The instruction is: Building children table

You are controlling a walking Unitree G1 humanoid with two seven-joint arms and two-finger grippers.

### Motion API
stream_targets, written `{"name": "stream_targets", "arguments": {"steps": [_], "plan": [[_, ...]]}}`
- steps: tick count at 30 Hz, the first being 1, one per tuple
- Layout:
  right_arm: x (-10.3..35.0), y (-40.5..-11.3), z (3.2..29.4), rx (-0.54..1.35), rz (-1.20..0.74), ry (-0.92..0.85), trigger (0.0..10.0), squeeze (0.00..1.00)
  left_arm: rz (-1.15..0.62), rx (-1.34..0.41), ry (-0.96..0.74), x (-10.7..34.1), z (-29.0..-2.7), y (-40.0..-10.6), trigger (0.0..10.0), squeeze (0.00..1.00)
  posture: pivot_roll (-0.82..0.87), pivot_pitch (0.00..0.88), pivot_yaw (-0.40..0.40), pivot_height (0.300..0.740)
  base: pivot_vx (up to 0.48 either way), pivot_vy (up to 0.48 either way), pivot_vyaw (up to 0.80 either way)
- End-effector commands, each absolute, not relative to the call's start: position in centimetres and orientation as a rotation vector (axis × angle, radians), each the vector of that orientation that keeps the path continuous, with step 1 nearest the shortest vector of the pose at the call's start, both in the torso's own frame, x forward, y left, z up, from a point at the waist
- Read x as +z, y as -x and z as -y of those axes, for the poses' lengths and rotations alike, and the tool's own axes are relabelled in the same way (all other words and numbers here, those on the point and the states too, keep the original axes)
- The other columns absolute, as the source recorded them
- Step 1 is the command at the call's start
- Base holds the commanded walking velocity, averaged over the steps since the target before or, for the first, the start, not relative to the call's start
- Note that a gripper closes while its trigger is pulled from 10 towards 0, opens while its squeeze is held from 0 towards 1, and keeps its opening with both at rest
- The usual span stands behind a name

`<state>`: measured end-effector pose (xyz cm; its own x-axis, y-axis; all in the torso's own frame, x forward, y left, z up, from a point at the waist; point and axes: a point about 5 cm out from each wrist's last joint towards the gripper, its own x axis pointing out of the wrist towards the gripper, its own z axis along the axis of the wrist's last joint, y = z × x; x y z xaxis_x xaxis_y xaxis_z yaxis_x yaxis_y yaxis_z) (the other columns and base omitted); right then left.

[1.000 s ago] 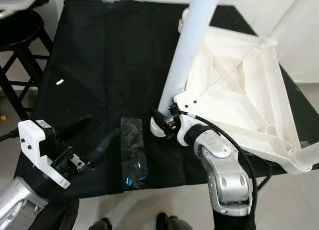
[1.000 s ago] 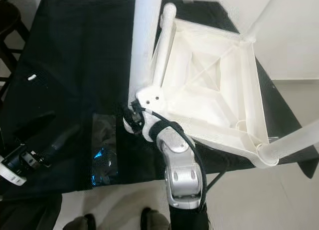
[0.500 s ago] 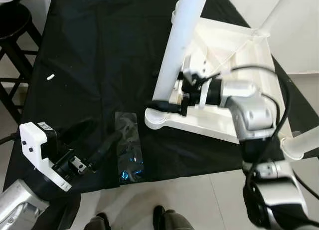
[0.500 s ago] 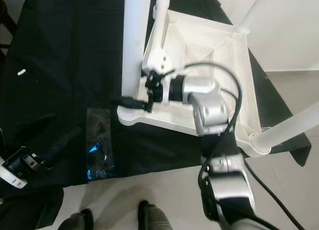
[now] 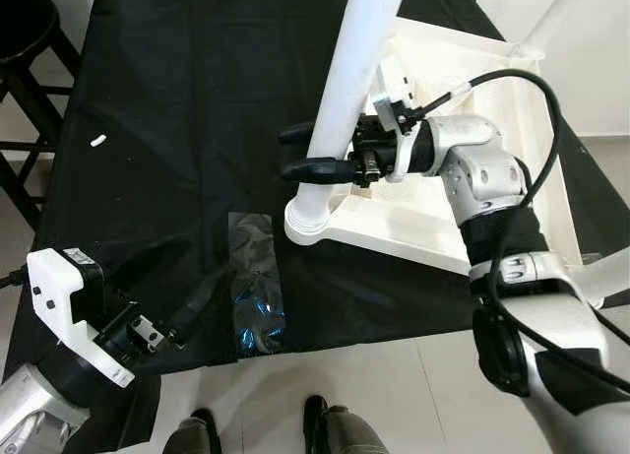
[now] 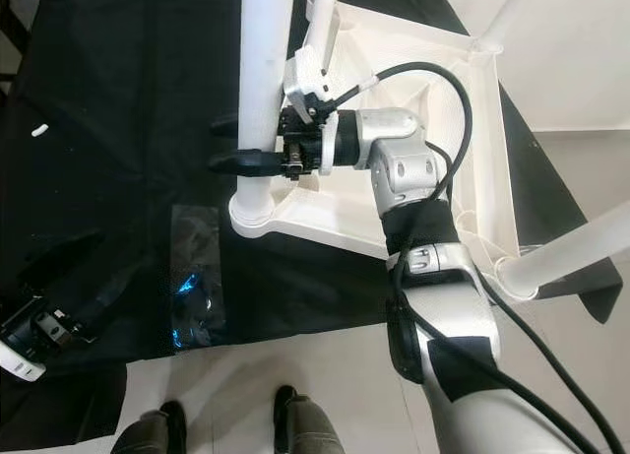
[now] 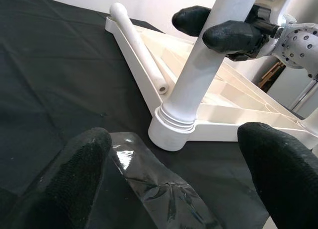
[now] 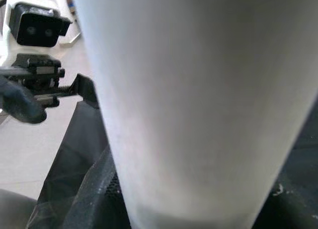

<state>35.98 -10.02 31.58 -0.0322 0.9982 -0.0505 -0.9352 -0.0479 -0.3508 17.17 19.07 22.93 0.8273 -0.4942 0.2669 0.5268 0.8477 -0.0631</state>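
Home room: tiled floor [image 5: 413,395], black-draped table [image 5: 177,99], dark wooden stool [image 5: 25,40].
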Motion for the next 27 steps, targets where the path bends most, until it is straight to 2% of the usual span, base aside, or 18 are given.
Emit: {"name": "stream_targets", "arguments": {"steps": [1, 3, 5, 7, 8, 9, 10, 11, 13, 21, 22, 25, 26, 27], "plan": [[31.4, -36.0, 10.6, 1.596, 0.252, 0.340, 0.0, 0.00, 0.230, -0.562, 0.126, 23.0, -18.9, -16.8, 10.0, 0.00, 0.12, 0.334, -0.142, 0.740, 0.000, 0.000, 0.00], [30.8, -36.0, 10.4, 1.532, 0.253, 0.376, 0.0, 0.00, 0.229, -0.562, 0.127, 22.9, -18.9, -16.8, 10.0, 0.00, 0.10, 0.322, -0.148, 0.740, 0.000, 0.000, 0.00], [29.5, -36.2, 9.9, 1.371, 0.258, 0.420, 0.0, 0.00, 0.230, -0.562, 0.127, 22.9, -18.8, -16.8, 10.0, 0.00, 0.10, 0.320, -0.154, 0.740, 0.000, 0.000, 0.00], [27.4, -36.7, 8.4, 1.038, 0.189, 0.329, 0.0, 0.00, 0.232, -0.558, 0.127, 22.8, -18.9, -16.8, 10.0, 0.00, 0.10, 0.315, -0.160, 0.740, 0.000, 0.000, 0.00], [25.2, -36.5, 8.0, 0.742, 0.086, 0.211, 0.0, 0.00, 0.233, -0.556, 0.127, 22.8, -19.0, -16.8, 10.0, 0.00, 0.08, 0.316, -0.154, 0.740, 0.000, 0.000, 0.00], [25.2, -36.5, 8.0, 0.742, 0.086, 0.211, 0.0, 0.00, 0.233, -0.556, 0.127, 22.8, -19.0, -16.8, 10.0, 0.00, 0.08, 0.316, -0.154, 0.740, 0.000, 0.000, 0.00], [23.6, -36.1, 8.3, 0.522, -0.001, 0.141, 0.0, 0.00, 0.233, -0.555, 0.127, 22.8, -19.0, -16.9, 10.0, 0.00, 0.08, 0.316, -0.154, 0.740, 0.000, 0.000, 0.00], [23.6, -36.1, 8.3, 0.522, -0.001, 0.141, 0.0, 0.00, 0.233, -0.555, 0.127, 22.8, -19.0, -16.9, 10.0, 0.00, 0.08, 0.316, -0.154, 0.740, 0.000, 0.000, 0.00], [20.8, -31.7, 6.7, 0.440, -0.039, 0.135, 0.0, 0.00, 0.235, -0.563, 0.123, 22.9, -19.0, -17.3, 10.0, 0.00, 0.08, 0.312, -0.146, 0.740, 0.000, 0.000, 0.00], [21.6, -31.4, 5.2, 0.464, 0.005, 0.111, 0.0, 0.00, 0.236, -0.570, 0.124, 22.7, -19.0, -17.8, 10.0, 0.00, 0.07, 0.290, -0.140, 0.740, 0.000, 0.000, 0.00], [21.8, -31.4, 5.1, 0.465, 0.013, 0.115, 9.4, 0.00, 0.239, -0.568, 0.123, 22.7, -19.0, -17.9, 10.0, 0.00, 0.07, 0.289, -0.140, 0.740, 0.000, 0.000, 0.00], [22.5, -31.0, 4.9, 0.446, 0.021, 0.095, 10.0, 0.00, 0.242, -0.564, 0.122, 22.7, -19.0, -17.9, 10.0, 0.00, 0.07, 0.288, -0.140, 0.740, 0.000, 0.000, 0.00], [23.2, -31.0, 4.8, 0.473, 0.052, 0.058, 10.0, 1.00, 0.244, -0.562, 0.122, 22.7, -19.0, -17.9, 10.0, 0.00, 0.07, 0.288, -0.140, 0.740, 0.000, 0.000, 0.00], [23.7, -30.8, 4.7, 0.484, 0.067, 0.033, 10.0, 1.00, 0.245, -0.562, 0.122, 22.7, -19.0, -18.0, 10.0, 0.00, 0.07, 0.288, -0.140, 0.740, 0.000, 0.000, 0.00]]}}
